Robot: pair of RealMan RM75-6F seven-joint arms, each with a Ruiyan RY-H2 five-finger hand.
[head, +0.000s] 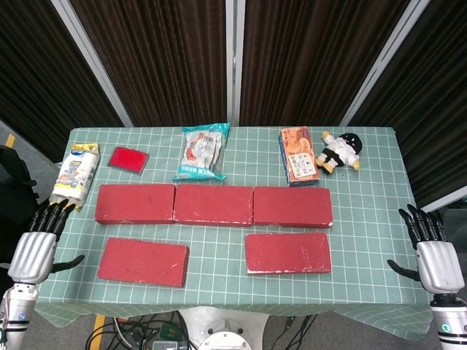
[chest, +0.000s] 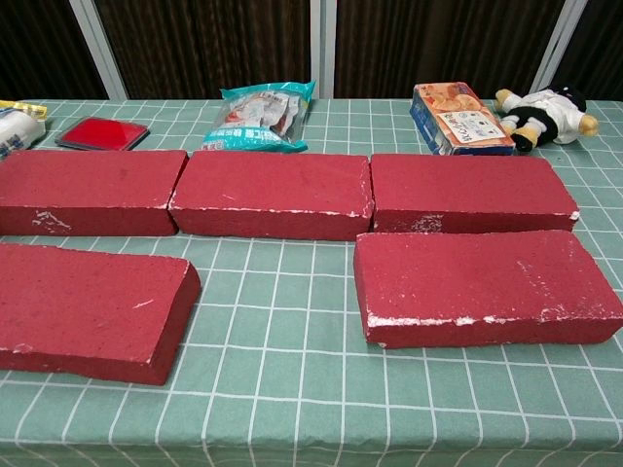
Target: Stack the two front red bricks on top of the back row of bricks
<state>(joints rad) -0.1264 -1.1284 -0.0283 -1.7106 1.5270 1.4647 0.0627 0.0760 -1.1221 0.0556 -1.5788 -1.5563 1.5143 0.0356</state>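
Green table [head: 365, 270] holds front bricks [head: 143, 262] unstacked, hands apart.

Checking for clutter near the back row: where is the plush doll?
The plush doll lies at the table's far right corner in the head view, beside the orange snack box, behind the back row's right brick.

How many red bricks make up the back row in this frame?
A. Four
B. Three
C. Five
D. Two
B: the back row shows a left brick, a middle brick and a right brick set end to end, with two separate front bricks nearer the robot.
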